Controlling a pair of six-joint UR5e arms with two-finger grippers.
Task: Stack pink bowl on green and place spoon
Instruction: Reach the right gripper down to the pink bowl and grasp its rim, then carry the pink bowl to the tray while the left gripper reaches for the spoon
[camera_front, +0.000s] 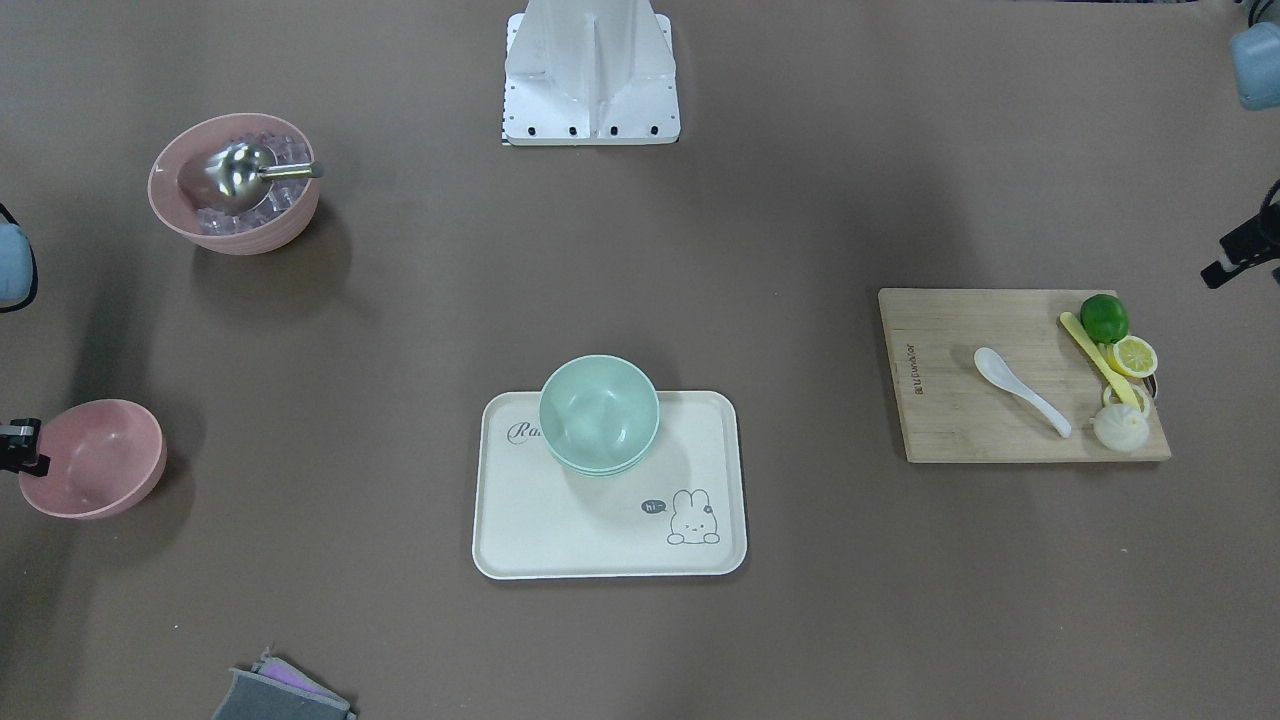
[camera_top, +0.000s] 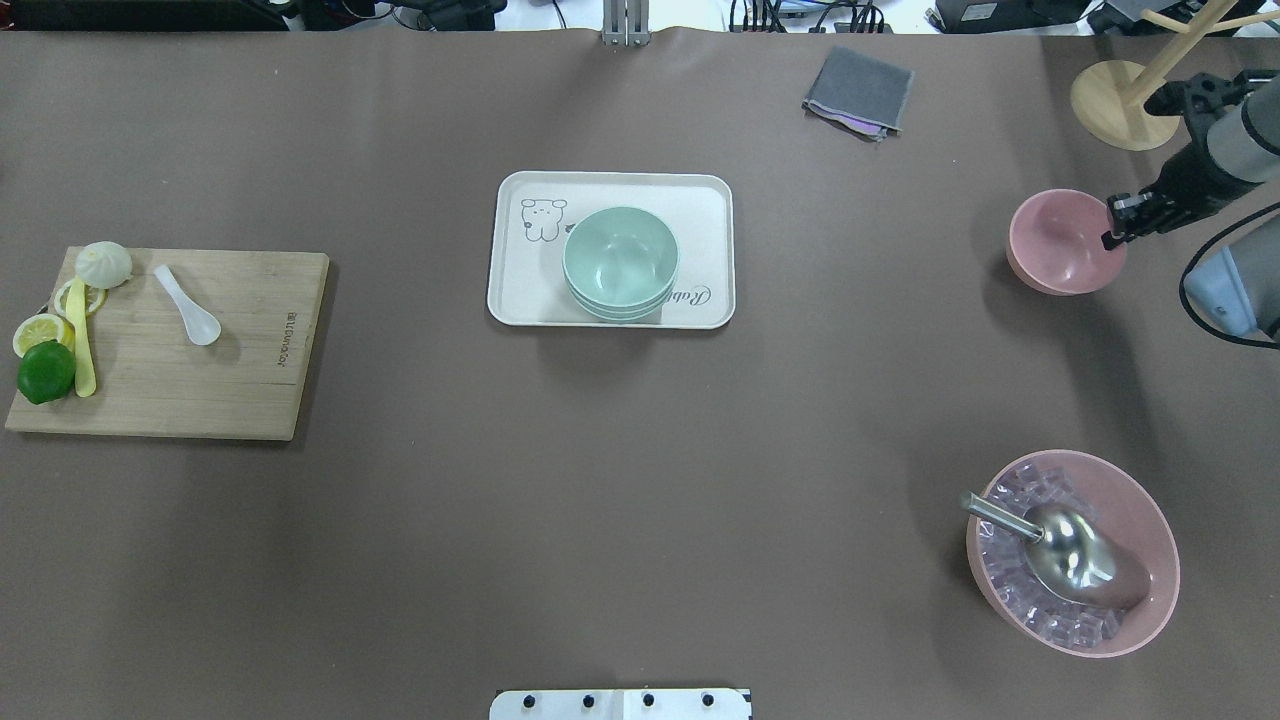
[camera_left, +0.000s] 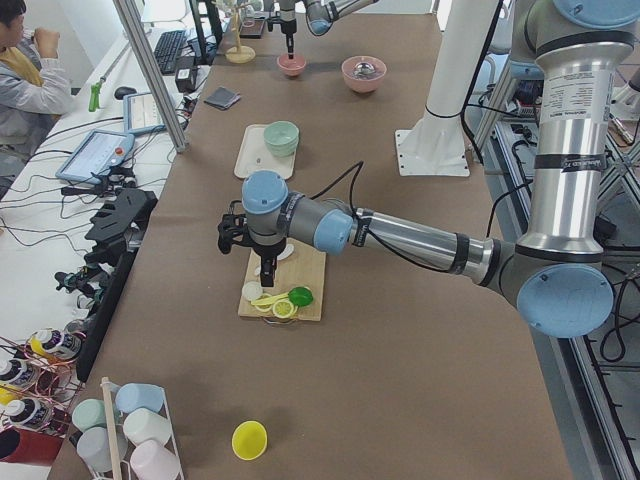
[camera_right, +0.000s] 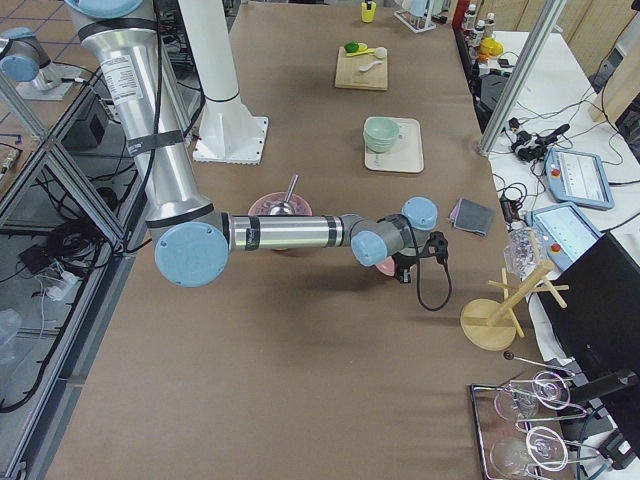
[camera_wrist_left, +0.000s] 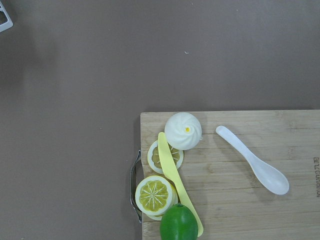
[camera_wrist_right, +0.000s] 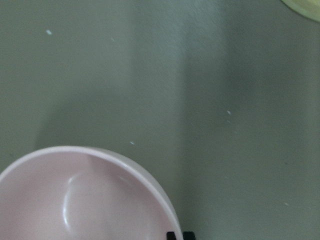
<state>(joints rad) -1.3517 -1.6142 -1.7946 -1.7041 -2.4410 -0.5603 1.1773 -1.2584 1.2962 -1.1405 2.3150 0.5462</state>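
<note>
The small pink bowl stands at the table's right side, empty. My right gripper is at its right rim. In the right wrist view the fingertips sit close together with the bowl's rim between them. The green bowl sits on the cream tray at mid table. The white spoon lies on the wooden cutting board at the left and also shows in the left wrist view. My left gripper hovers over that board. It is wide open.
A larger pink bowl with ice cubes and a metal scoop stands at the near right. A lime, lemon slices, a bun and a yellow spatula lie on the board. A grey cloth and a wooden stand are at the far right.
</note>
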